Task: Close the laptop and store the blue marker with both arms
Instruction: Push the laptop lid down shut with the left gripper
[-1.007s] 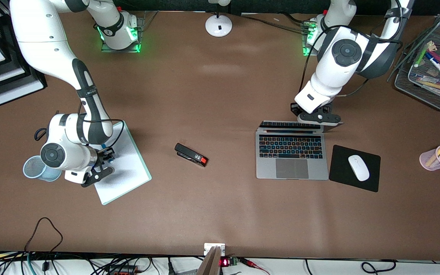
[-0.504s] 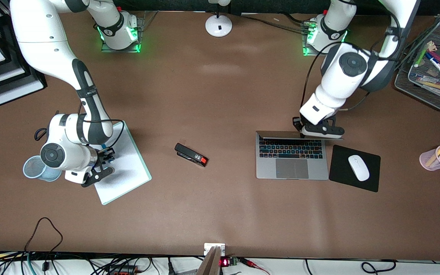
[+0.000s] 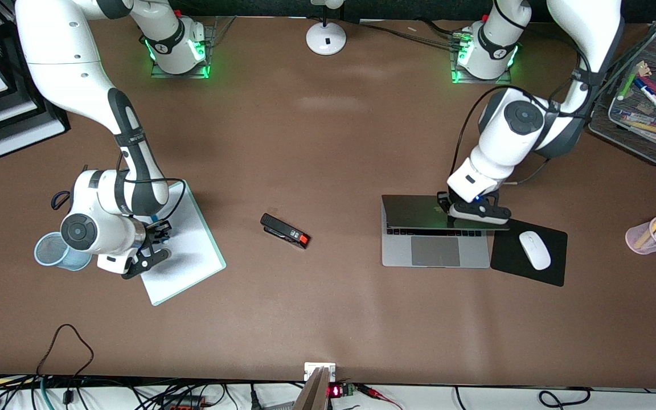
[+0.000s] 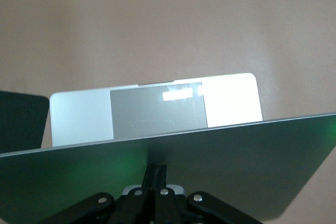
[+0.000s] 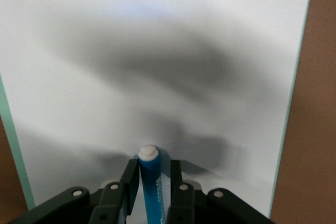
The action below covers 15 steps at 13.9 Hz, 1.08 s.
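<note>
The silver-grey laptop lies toward the left arm's end of the table. Its lid is tilted down over the keyboard, and only the trackpad and a strip of keys show. My left gripper is shut and rests its fingertips on the outer face of the lid, near the middle of its width. The left wrist view shows the laptop's base past the lid's rim. My right gripper hangs over a white board and is closing on the blue marker, whose pale end points down at the board.
A black stapler lies mid-table. A blue mesh cup stands beside the right arm's wrist. A black mousepad with a white mouse lies beside the laptop. A pink pen cup and a mesh tray stand at the left arm's end.
My left gripper has moved toward the front camera and pushed the lid from near upright down over the keyboard. The right arm has not moved.
</note>
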Motion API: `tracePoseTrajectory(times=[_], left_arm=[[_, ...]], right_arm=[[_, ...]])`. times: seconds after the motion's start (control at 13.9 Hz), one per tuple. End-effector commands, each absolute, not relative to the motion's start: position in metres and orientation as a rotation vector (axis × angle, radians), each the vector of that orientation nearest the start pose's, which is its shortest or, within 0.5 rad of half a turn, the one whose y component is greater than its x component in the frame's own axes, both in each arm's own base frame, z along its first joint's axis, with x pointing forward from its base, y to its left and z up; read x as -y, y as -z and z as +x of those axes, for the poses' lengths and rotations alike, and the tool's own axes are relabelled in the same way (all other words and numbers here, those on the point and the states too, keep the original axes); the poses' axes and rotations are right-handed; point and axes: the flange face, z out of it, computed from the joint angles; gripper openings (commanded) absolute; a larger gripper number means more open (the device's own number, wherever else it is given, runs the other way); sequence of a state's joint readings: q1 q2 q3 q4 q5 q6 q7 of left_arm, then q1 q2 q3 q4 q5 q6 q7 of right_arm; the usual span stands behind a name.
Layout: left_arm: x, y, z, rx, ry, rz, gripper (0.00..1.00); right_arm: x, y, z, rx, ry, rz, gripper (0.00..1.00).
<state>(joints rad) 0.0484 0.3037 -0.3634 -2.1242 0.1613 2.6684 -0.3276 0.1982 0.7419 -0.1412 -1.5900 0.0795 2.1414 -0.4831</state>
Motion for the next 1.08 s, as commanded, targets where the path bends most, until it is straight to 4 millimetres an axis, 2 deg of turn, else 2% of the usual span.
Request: tracePoseTrajectory(times=[0.0,0.58,0.72,1.01], left_arm=[[0.186,-0.288,0.587,-0.182,0.431,-3.214,0.0],[0.185,-0.254,0.626,-0.19,0.429,-3.228,0.0],[0.179,-0.242,0.637,-0.191,0.432,-3.218,0.0],[0.18,-0.216,0.646,-0.189,0.396,-3.23,0.0]], right_arm=[[-0.054,-0.185,0.675,0.796,-0.278,-3.006,0.26],[-0.054,-0.184,0.676,0.814,-0.278,-3.001,0.19],[-0.054,-0.184,0.676,0.816,-0.278,-3.0,0.18],[-0.054,-0.184,0.676,0.818,-0.279,-3.001,0.11]])
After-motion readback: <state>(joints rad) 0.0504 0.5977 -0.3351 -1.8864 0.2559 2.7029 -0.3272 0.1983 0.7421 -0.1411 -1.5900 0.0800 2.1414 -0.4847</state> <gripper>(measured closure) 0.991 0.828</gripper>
